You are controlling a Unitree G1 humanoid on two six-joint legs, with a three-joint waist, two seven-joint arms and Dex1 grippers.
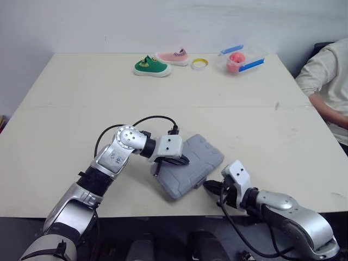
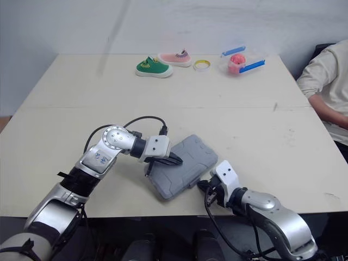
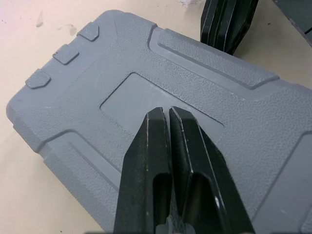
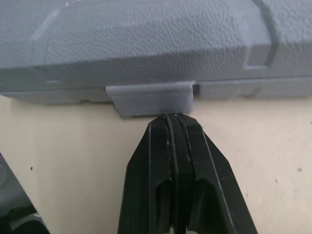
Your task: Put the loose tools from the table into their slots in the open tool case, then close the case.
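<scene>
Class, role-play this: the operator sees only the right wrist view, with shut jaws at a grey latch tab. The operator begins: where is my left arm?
Observer: Your left gripper is over the middle panel of the tool case lid, jaws shut.
Operator: What else is on the table?
Observer: At the far edge of the table lie a green shoe, a pink shoe and a tape roll.
Operator: Is anyone nearby?
Observer: A person's sleeve shows at the table's right side.
</scene>
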